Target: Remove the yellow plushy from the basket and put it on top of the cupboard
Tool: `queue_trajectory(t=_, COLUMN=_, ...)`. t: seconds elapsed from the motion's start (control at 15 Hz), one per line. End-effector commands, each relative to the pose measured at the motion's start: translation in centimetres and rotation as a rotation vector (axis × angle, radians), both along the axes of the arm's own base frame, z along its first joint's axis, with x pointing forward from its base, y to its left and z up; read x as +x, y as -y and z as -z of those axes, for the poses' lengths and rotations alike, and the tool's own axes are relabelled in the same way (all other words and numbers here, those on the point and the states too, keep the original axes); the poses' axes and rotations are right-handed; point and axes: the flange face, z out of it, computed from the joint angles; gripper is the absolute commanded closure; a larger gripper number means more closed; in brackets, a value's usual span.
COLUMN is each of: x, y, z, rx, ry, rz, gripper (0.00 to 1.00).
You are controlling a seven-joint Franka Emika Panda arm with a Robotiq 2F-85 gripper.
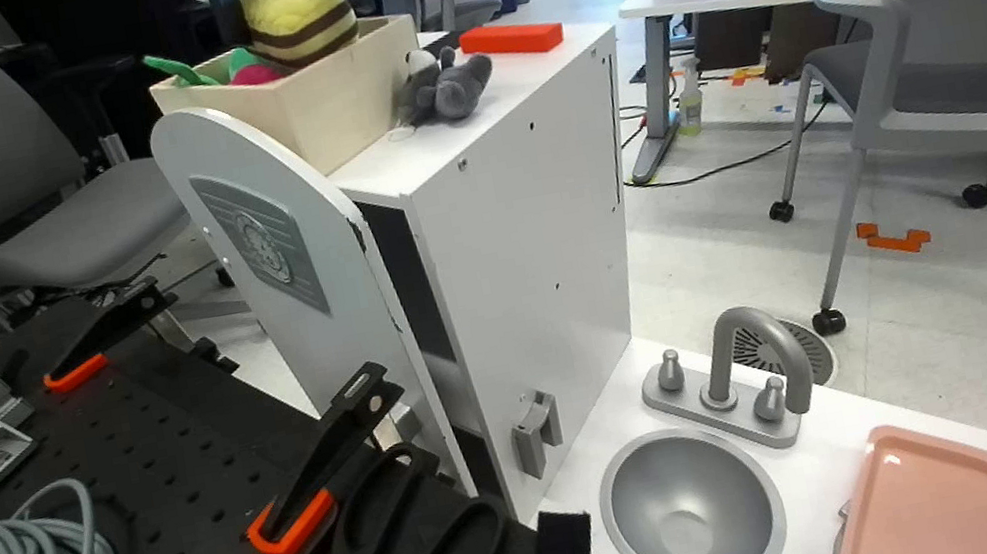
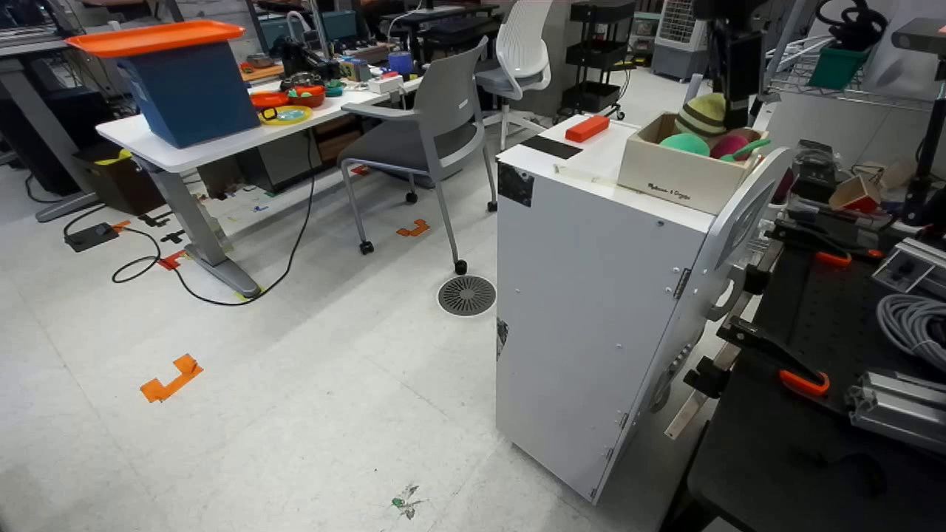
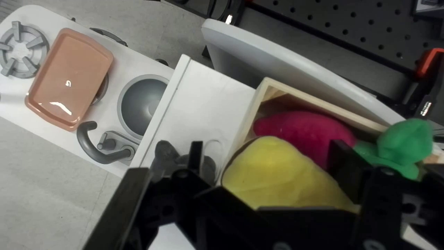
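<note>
The yellow plushy (image 1: 296, 19), with dark stripes, sits in the top of the beige basket (image 1: 351, 104). It also shows in an exterior view (image 2: 695, 114) and in the wrist view (image 3: 274, 170). The basket stands on the cupboard (image 1: 523, 211), a white cabinet whose flat top also shows in the wrist view (image 3: 208, 100). My gripper (image 3: 269, 152) is open over the basket, fingers on either side of the plushy. One finger is outside the basket wall, apart from the plushy; the other is close to its far side, contact unclear. The gripper (image 2: 737, 111) also shows in an exterior view.
Pink (image 3: 301, 128) and green (image 3: 404, 142) soft items share the basket. A grey soft toy (image 1: 452, 86) lies beside it on the cupboard top, with a red block (image 1: 512, 38) farther along. The rounded cupboard door (image 1: 284, 243) stands ajar and rises beside the basket.
</note>
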Motion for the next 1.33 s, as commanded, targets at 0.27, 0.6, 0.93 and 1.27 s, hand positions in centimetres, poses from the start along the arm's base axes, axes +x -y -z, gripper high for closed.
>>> queue_trajectory(t=0.27, x=0.5, y=-1.0, z=-0.5, rx=-0.018, ry=0.007, rz=-0.019, gripper=0.73)
queue_trajectory(t=0.6, x=0.6, y=-1.0, z=-0.8, rx=-0.011, ry=0.012, rz=-0.017, gripper=1.0)
queue_trajectory(t=0.93, x=0.4, y=-0.9, z=-1.5, rx=-0.003, ry=0.029, rz=-0.018, gripper=0.98)
queue_trajectory(t=1.27, x=0.7, y=-0.7, z=-3.6, rx=0.005, ry=0.076, rz=0.022, gripper=0.98)
